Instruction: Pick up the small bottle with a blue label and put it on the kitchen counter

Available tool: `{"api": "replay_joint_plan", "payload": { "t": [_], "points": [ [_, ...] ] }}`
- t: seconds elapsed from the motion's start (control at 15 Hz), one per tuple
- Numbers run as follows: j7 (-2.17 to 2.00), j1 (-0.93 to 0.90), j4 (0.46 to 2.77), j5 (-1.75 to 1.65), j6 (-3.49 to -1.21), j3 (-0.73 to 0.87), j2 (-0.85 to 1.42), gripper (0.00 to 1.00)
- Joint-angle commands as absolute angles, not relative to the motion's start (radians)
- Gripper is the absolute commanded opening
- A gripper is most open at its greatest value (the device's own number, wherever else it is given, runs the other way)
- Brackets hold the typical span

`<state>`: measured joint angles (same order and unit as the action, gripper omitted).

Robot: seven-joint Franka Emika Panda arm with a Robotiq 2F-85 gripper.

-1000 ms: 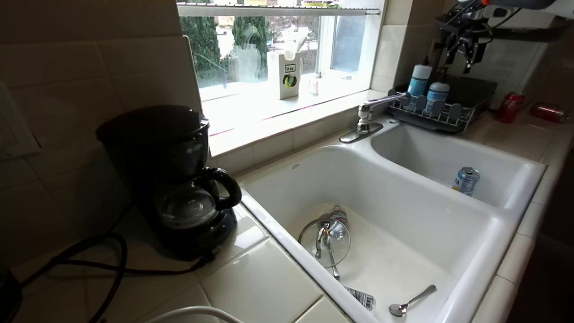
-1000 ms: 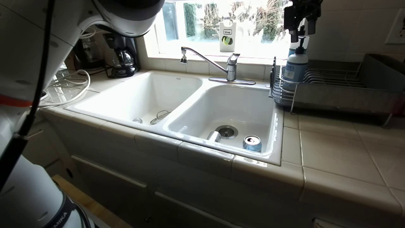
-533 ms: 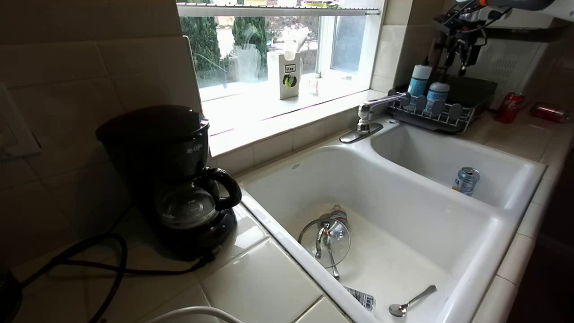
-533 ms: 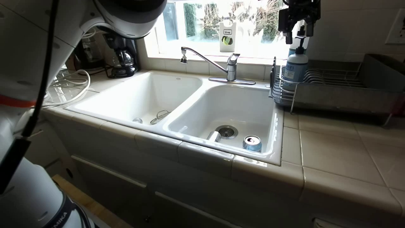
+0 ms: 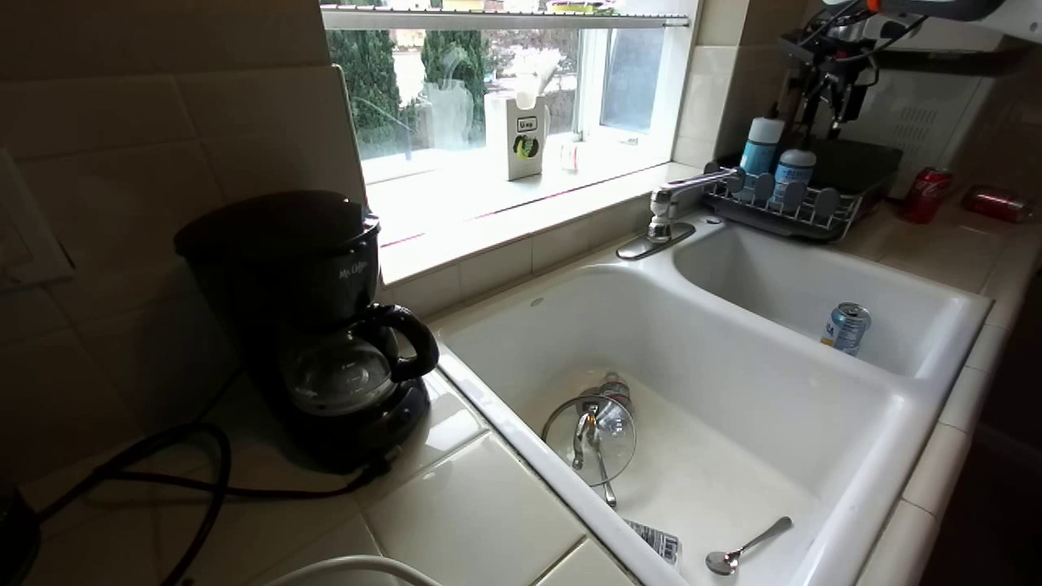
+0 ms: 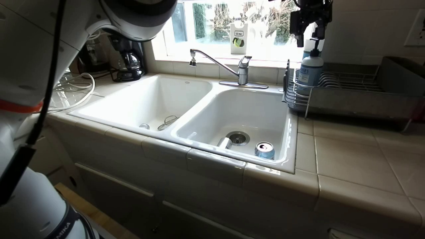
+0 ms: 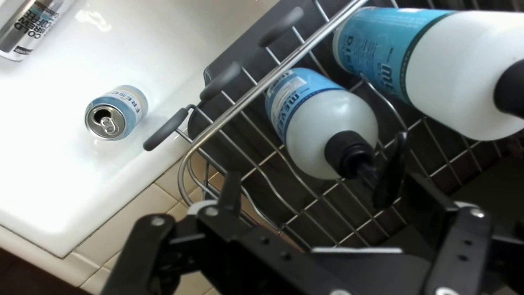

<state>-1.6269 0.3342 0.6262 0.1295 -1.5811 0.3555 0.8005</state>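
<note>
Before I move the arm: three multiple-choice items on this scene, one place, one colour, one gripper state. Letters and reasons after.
1. Where is the small bottle with a blue label?
A) On the windowsill
B) In the dish rack
C) In the sink

2. What colour is its pump?
A) Black
B) Red
C) Yellow

3. How does the gripper stand?
A) Shut on the bottle
B) Shut on nothing
C) Open

1 B: it stands within the rack in both exterior views.
2 A: the wrist view shows it black.
3 C: its fingers are well apart in the wrist view.
</note>
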Motion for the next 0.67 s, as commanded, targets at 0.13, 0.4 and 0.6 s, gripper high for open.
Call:
{"api": "replay_joint_plan", "payload": {
  "t": [0.13,0.4,0.6],
  "points": [
    [-1.587,0.36,0.582,0.15,-1.552,0.331,0.83,1.0],
    [-1.573,0.365,0.582,0.148,-1.553,0.325,0.831,0.83],
    [-1.566,0.37,0.583,0.147,-1.553,0.323,0.831,0.7]
  ]
}}
